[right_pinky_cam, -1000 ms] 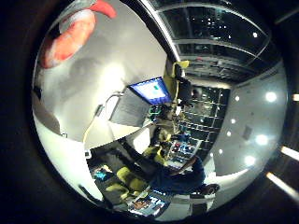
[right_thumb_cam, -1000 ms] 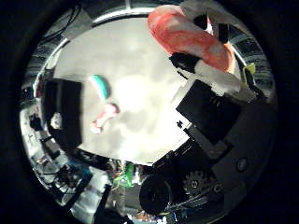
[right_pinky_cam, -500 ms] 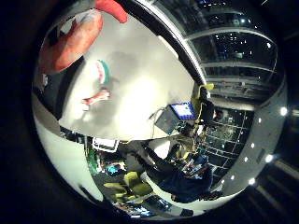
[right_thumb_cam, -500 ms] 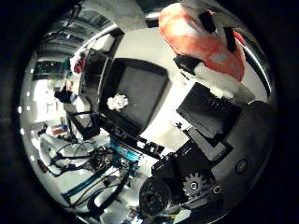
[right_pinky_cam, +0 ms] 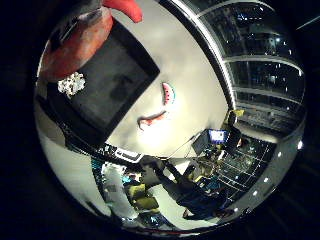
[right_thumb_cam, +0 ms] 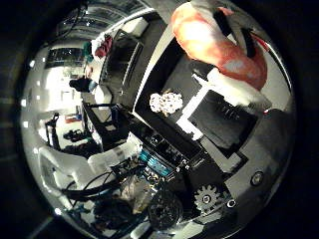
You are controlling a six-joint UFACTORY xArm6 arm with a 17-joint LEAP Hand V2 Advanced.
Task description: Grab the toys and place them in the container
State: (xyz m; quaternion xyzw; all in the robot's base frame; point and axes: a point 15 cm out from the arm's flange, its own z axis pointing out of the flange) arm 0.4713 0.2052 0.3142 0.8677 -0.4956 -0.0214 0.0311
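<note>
My right hand point(right_thumb_cam: 225, 112) is shut on an orange-red soft toy point(right_thumb_cam: 212, 44), with fingers point(right_thumb_cam: 234, 91) curled round it. The held toy hangs above one edge of a black container point(right_pinky_cam: 112, 82). Inside the container lies a small white knobbly toy point(right_pinky_cam: 71, 83), near one wall. On the white table point(right_pinky_cam: 192, 75) beside the container lie a watermelon-slice toy point(right_pinky_cam: 168, 93) and a thin reddish toy point(right_pinky_cam: 151, 119), close together.
A monitor point(right_pinky_cam: 218, 135) and chairs stand beyond the table's far edge. Racks and equipment point(right_thumb_cam: 117, 55) crowd the floor on the container's other side.
The palm has swung from over the bare table to above the black container, which now fills more of both views. The orange-red toy stays in the hand.
</note>
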